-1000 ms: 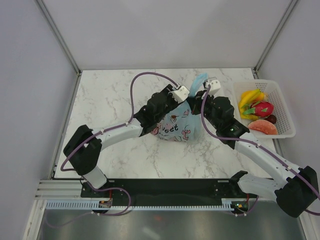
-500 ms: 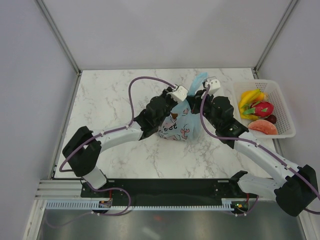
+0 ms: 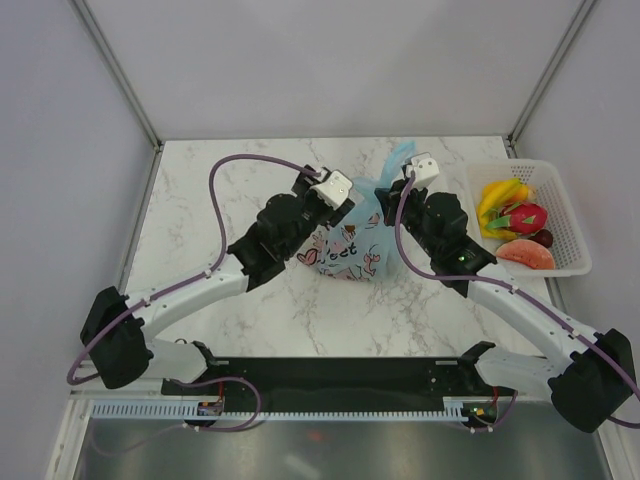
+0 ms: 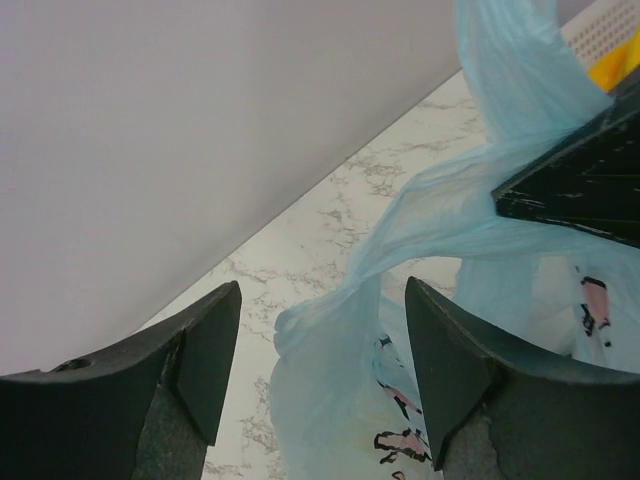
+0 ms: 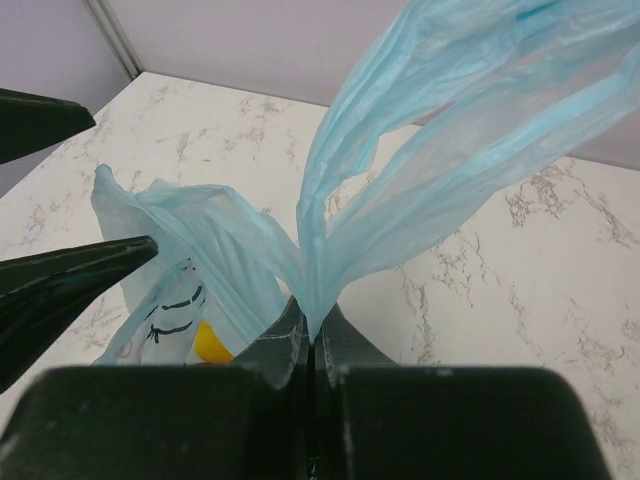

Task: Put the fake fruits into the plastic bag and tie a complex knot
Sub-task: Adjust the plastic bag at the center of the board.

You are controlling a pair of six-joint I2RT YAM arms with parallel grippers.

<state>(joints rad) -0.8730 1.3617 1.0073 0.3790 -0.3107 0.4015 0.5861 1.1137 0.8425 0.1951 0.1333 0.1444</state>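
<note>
Clamping a handle loop of the plastic bag (image 3: 352, 250), the right gripper (image 5: 310, 335) is clenched shut. The left gripper (image 4: 322, 300) is released, jaws spread either side of the other loop. The bag stands mid-way across the worktop (image 3: 220, 200), between both grippers. Fake fruits (image 3: 515, 220) lie in the white mesh basket (image 3: 570, 215) at the worktop's right edge.

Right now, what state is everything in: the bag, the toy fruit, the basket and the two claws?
plastic bag: upright on the table, handles apart, no knot visible.
fake fruits: several lie in the basket; something yellow shows inside the bag.
basket: upright at the table's right side, holding fruit.
left gripper: open, a loose bag handle between its fingers.
right gripper: shut on the bag's other handle.
</note>
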